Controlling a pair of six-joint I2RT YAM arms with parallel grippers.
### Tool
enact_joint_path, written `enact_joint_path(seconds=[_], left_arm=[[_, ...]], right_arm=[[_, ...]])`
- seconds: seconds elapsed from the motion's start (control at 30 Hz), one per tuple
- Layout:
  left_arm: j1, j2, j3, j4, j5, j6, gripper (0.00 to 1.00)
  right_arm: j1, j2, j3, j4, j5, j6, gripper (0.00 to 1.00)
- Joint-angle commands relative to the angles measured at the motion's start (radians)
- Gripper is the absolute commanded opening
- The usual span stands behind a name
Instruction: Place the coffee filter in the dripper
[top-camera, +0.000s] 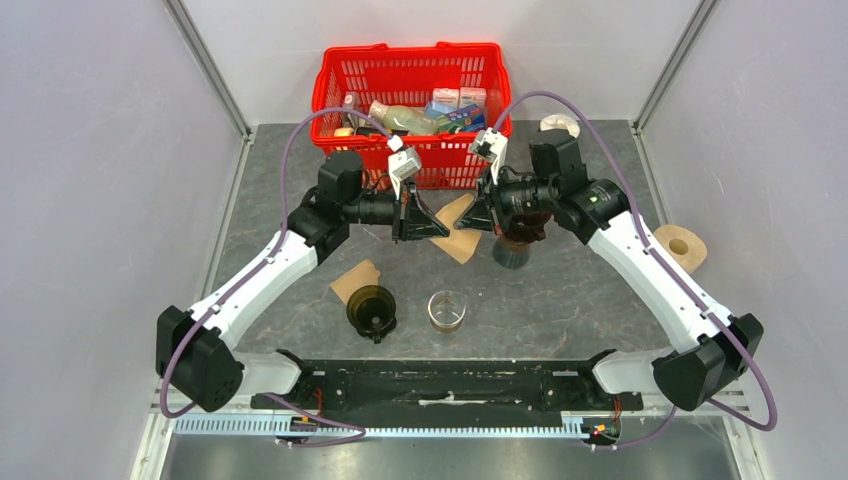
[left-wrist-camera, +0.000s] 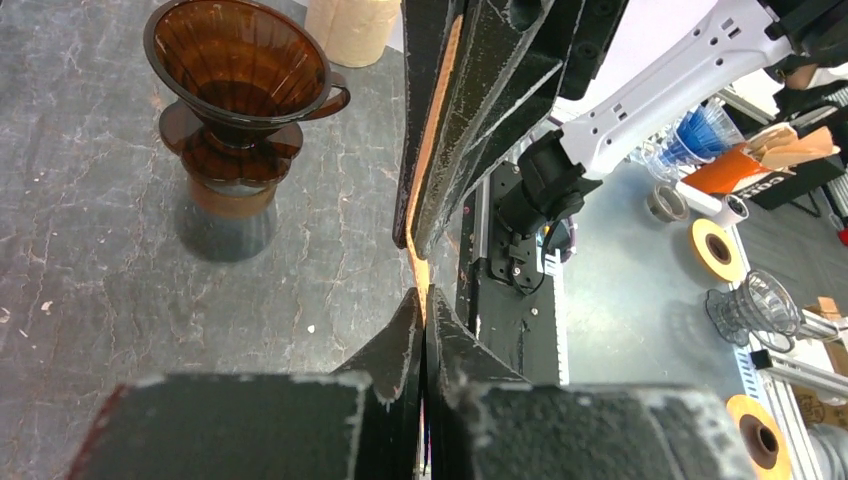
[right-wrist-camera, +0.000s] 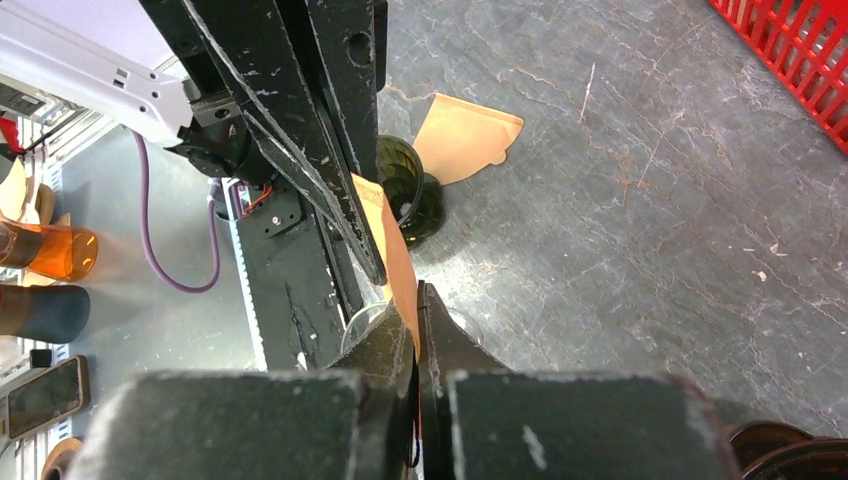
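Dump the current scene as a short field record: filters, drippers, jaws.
held filter: gripped by both arms, mid-table
left jaws: shut on held filter
right jaws: shut on held filter
spare filter: flat on table beside dark dripper
amber dripper: upright, empty, under right arm
clear glass: upright, near edge
red basket: far edge, holds groceries
task state: no filter in any dripper

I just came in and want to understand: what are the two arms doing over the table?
Both arms hold one brown coffee filter between them, above the table. The left gripper and the right gripper each have their jaws shut on it. It is not yet in a dripper: the brown dripper below the right arm is empty, and a second filter lies beside the dark dripper.
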Motion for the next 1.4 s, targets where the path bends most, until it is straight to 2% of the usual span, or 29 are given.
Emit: enact_joint_path(seconds=[0.0, 0.07, 0.1, 0.13, 0.23, 0.3, 0.37, 0.4, 0.5, 0.63, 0.7, 0.83, 1.1, 1.37], left_arm=[[-0.003, -0.034, -0.024, 0.036, -0.021, 0.004, 0.02], [-0.003, -0.044, -0.034, 0.038, -0.043, 0.007, 0.02], [-0.004, -0.051, -0.039, 0.048, -0.057, 0.001, 0.02], [-0.004, -0.054, -0.044, 0.055, -0.071, -0.004, 0.02], [-0.003, -0.066, -0.059, 0.071, -0.128, -0.022, 0.02], [-0.004, -0.076, -0.074, 0.121, -0.212, -0.052, 0.02], [-0.003, -0.078, -0.077, 0.126, -0.271, -0.069, 0.02], [-0.004, -0.08, -0.079, 0.123, -0.293, -0.071, 0.02], [-0.003, -0.084, -0.087, 0.122, -0.325, -0.068, 0.02], [-0.003, -0.093, -0.1, 0.141, -0.326, -0.076, 0.02], [-0.003, -0.096, -0.106, 0.153, -0.323, -0.084, 0.02], [-0.003, -0.107, -0.12, 0.159, -0.287, -0.065, 0.02], [-0.004, -0.096, -0.104, 0.132, -0.27, -0.046, 0.02], [-0.003, -0.096, -0.105, 0.132, -0.225, -0.042, 0.02]], right_arm=[[0.0, 0.0, 0.053, 0.028, 0.019, 0.002, 0.0], [-0.001, -0.007, 0.052, 0.027, 0.03, 0.003, 0.0], [-0.001, -0.009, 0.051, 0.027, 0.035, 0.005, 0.06], [0.0, -0.013, 0.05, 0.028, 0.036, 0.013, 0.14], [0.0, -0.031, 0.048, 0.031, 0.033, 0.038, 0.54], [0.0, -0.051, 0.035, 0.049, 0.042, 0.075, 0.75], [0.0, -0.081, 0.014, 0.078, 0.071, 0.11, 0.93], [-0.001, -0.096, -0.002, 0.101, 0.086, 0.126, 0.97], [0.0, -0.157, -0.074, 0.192, 0.195, 0.199, 0.97], [-0.002, -0.226, -0.179, 0.329, 0.457, 0.335, 0.97], [-0.001, -0.247, -0.207, 0.355, 0.528, 0.375, 0.97], [0.0, -0.266, -0.225, 0.366, 0.485, 0.39, 0.97], [0.0, -0.253, -0.199, 0.39, 0.292, 0.428, 0.97], [-0.001, -0.205, -0.165, 0.383, 0.308, 0.409, 0.97]])
